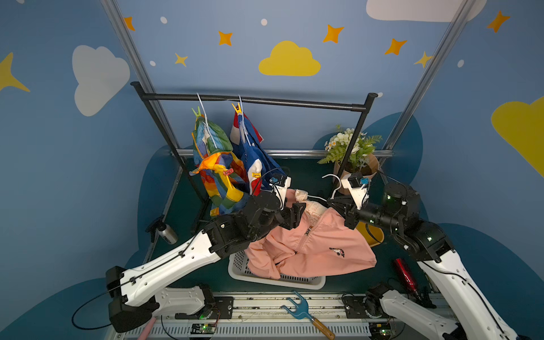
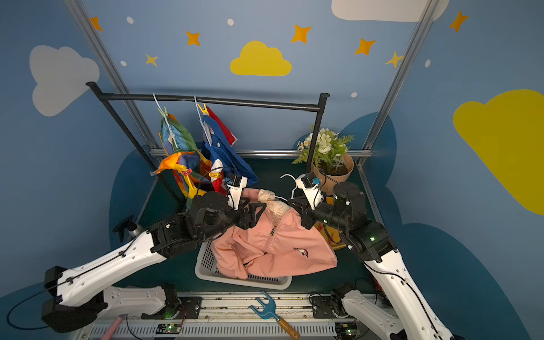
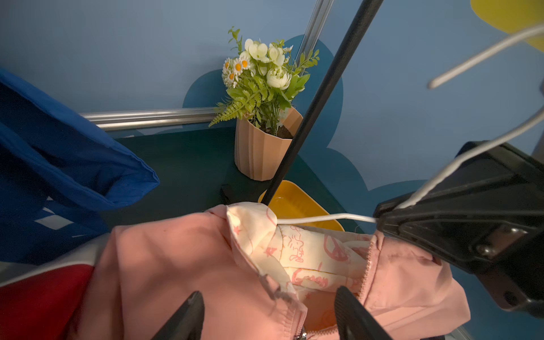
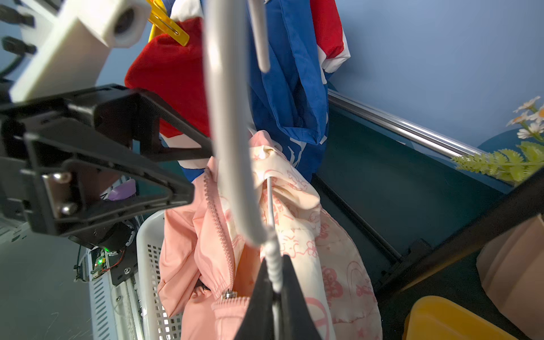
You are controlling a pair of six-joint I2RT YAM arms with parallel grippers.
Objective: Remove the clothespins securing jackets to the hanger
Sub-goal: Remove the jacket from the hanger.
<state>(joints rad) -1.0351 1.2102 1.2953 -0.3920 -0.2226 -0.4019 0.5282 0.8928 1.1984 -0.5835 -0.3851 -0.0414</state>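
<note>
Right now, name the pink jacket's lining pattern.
Lining: cream with pink doodles; clearest in left wrist view.

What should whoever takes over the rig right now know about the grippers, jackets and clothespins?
Right gripper shut on the white hanger inside the pink jacket. Left gripper open, jaws either side of its collar.
Done: pink jacket lies over the basket, off the rail; no clothespin shows on it.
Left: on the rail, rainbow jacket with green clothespin and red clothespin; blue jacket with upper yellow clothespin and lower yellow clothespin.
</note>
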